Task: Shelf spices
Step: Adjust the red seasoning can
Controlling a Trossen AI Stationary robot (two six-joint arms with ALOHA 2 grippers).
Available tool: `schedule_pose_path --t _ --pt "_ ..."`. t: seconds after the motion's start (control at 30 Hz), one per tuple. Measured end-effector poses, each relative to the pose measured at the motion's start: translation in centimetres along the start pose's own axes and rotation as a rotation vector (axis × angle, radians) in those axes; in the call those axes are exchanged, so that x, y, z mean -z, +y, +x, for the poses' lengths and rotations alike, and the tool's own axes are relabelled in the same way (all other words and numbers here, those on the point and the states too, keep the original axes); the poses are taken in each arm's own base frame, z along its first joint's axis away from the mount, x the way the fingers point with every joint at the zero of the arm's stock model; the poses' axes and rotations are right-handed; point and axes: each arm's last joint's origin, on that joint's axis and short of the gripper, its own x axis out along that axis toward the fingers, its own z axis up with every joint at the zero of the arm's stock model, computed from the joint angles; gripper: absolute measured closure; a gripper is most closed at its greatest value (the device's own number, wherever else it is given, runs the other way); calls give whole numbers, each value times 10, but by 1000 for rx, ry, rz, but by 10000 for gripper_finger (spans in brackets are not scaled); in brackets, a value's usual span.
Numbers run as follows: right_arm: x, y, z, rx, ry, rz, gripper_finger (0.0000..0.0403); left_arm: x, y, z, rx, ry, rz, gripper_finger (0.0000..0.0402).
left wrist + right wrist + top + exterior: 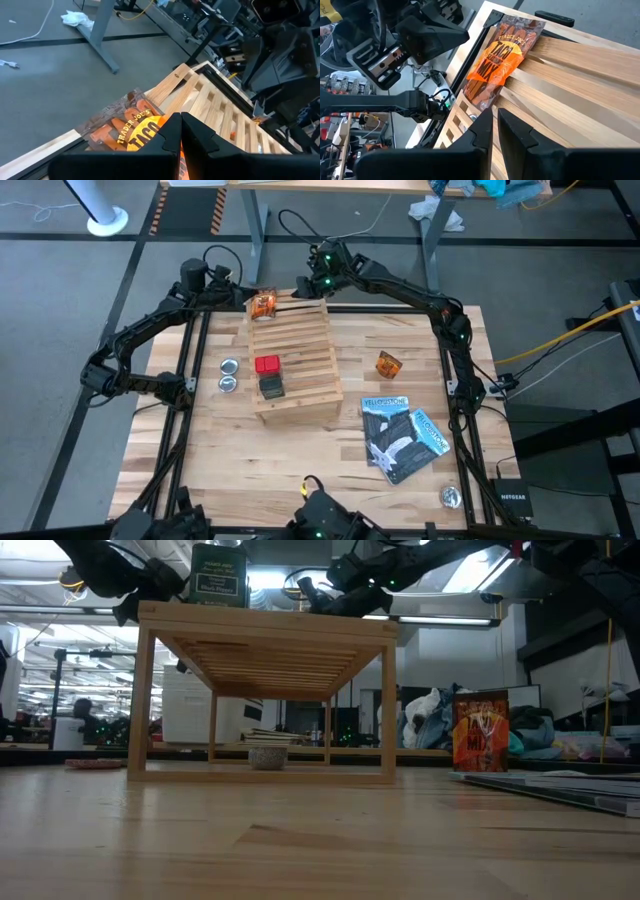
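Butcher-block desk [300, 450], near edge: two blue-and-black booklets [400, 438] at about 4 o'clock from the shelf, and a small silver object [450, 497] at the near right corner.

Mid desk: the slatted wooden shelf [292, 365] stands centred. A red box [267, 364] and a dark grey box [271, 387] sit on its slats, touching, the grey one nearer. Two round silver tins [229, 375] lie at 9 o'clock from the shelf. One orange packet [389, 364] stands upright on the desk at 3 o'clock, well apart from the shelf; not yet shelved.

Far end: a second orange-brown taco-mix packet [263, 304] lies at the shelf's far left corner, about 11 o'clock. In the right wrist view it rests tilted across the slats, partly over the edge bar.

Left tool [179, 131]: jaws closed together just above this packet, nothing between them. Right tool [495, 125]: narrow, holding nothing, hovering over the far slats beside the same packet.

Judgement: the step in hand is seating the far packet. Next move probably calls for nudging it square onto the slats, then withdrawing the right arm toward the packet at 3 o'clock, which needs a wider jaw opening.
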Motion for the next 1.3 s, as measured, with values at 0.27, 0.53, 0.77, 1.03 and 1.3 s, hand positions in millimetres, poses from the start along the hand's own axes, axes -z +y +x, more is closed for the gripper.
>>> schedule_pose_path --t 0.27,0.53,0.77,1.03,1.3 --pt "1 2 1 0 -4 -62 370 1 -3 2 10 6 12 398" --pt "1 2 2 -2 -8 -60 370 5 -17 11 68 35 -7 398" --pt "0 2 2 18 -24 -59 370 10 -42 23 169 46 66 398" --pt "0 2 2 18 -25 -58 370 3 -66 10 235 -33 219 398" --pt "0 2 2 19 -25 -57 370 -4 -72 2 247 -102 276 382"
